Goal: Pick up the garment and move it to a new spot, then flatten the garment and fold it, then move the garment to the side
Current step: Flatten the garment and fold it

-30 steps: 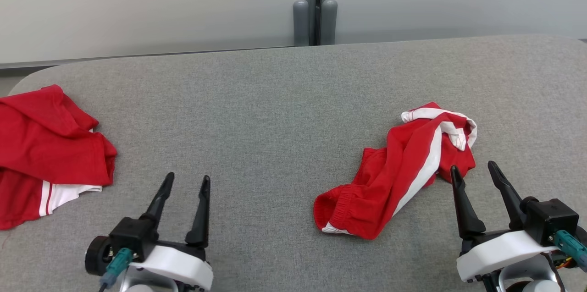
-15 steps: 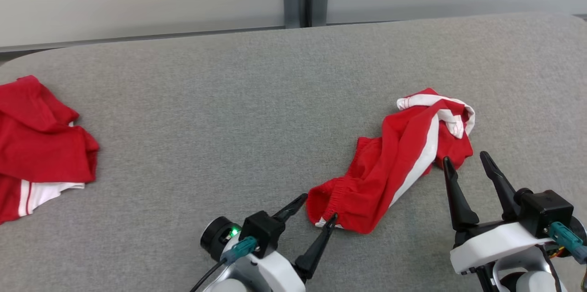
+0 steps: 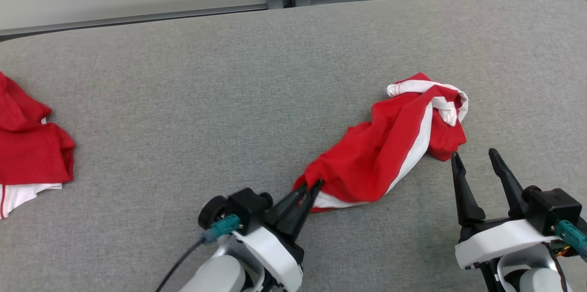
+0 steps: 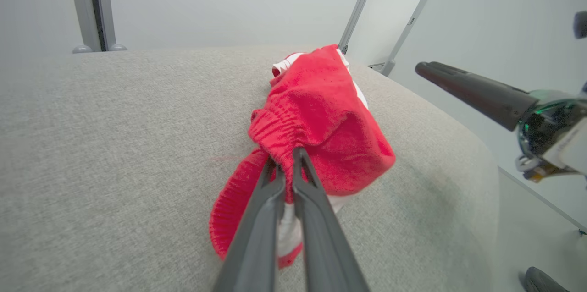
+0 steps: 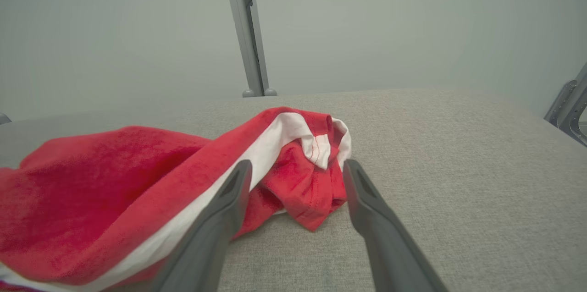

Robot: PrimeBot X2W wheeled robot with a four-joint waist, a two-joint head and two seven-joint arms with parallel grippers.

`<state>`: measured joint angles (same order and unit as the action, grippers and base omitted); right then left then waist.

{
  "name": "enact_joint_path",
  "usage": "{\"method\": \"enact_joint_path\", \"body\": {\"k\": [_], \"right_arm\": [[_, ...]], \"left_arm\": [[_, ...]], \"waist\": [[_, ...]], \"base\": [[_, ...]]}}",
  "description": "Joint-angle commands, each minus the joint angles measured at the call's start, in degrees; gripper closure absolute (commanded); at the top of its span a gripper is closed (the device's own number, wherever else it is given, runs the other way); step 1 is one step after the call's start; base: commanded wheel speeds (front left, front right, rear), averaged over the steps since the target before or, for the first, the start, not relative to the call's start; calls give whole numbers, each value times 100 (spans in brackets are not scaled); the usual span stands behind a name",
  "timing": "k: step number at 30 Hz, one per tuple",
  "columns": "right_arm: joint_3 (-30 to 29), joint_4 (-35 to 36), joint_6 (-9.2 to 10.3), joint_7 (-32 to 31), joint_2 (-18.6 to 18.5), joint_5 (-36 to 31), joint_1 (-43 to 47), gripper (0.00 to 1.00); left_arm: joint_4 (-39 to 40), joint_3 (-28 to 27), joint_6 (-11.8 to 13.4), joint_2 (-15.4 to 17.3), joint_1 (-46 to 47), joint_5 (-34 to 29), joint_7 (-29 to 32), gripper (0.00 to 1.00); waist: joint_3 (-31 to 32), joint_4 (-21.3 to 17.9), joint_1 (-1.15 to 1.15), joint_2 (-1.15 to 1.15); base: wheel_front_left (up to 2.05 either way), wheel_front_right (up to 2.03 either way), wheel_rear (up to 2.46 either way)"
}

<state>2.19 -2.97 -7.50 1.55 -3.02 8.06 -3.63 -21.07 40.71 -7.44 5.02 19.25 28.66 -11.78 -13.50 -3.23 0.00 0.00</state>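
Head view: crumpled red garment (white-striped) pinched by left fingers.

**Dark pincers, white wrists**

The left pincer at 6 o'clock and the right pincer at 4 o'clock each have two long, black, tapering fingers on a boxy black housing. A curved white shell wraps each wrist. A teal plug juts from each housing, and the left one trails a dark cable. Thin orange wires show under the right shell.

The garment runs off the right wrist view's left edge
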Motion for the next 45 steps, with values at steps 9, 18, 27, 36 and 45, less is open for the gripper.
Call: {"method": "enact_joint_path", "body": {"k": [9,18,27,36,45], "right_arm": [[-87,8,1,-7,-5,68,-122,0],[-72,112,1,-50,0,68,-307,0],[-58,86,1,20,3,104,-540,0],[-73,-78,1,127,4,107,-600,0],[-129,-62,1,74,-22,7,-589,0]], "left_arm": [[882,-683,411,375,-306,258,-215,100],[758,-1042,571,506,-96,480,-155,100],[-144,-1286,509,518,517,568,-188,100],[-677,-1241,706,557,703,266,-275,0],[160,-1695,1271,632,342,-355,-341,0]], "waist": [[-85,292,0,0],[-365,275,0,0],[-769,20,0,0],[-718,9,0,0],[-433,230,0,0]], "base": [[0,0,0],[0,0,0],[0,0,0],[0,0,0],[0,0,0]]}}
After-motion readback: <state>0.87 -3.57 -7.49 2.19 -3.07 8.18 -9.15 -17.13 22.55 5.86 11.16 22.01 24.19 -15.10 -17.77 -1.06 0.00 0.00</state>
